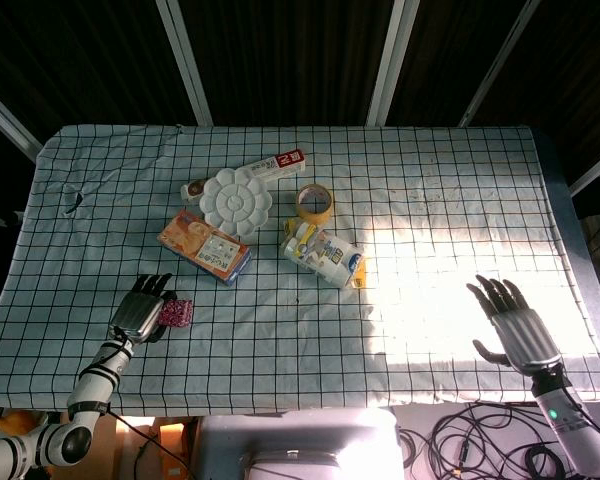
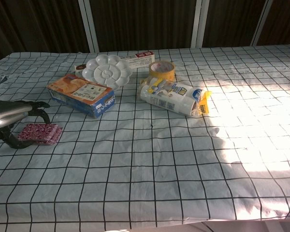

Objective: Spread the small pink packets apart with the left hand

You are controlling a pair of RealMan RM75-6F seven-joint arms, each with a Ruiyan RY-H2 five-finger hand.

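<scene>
The small pink packets [image 1: 179,312] [image 2: 40,132] lie in one flat stack near the front left of the checked cloth. My left hand [image 1: 140,310] [image 2: 12,117] sits low just left of them, fingers spread and angled over the stack's left edge; whether they touch it I cannot tell. It holds nothing. My right hand [image 1: 512,324] hovers open, palm down, at the front right in bright sunlight, far from the packets.
Behind the packets lie an orange-and-blue box [image 1: 205,246], a white flower-shaped palette [image 1: 236,198], a long red-and-white box [image 1: 276,165], a yellow tape roll [image 1: 314,203] and a white wrapped pack [image 1: 327,255]. The table's front edge [image 1: 280,408] runs close by.
</scene>
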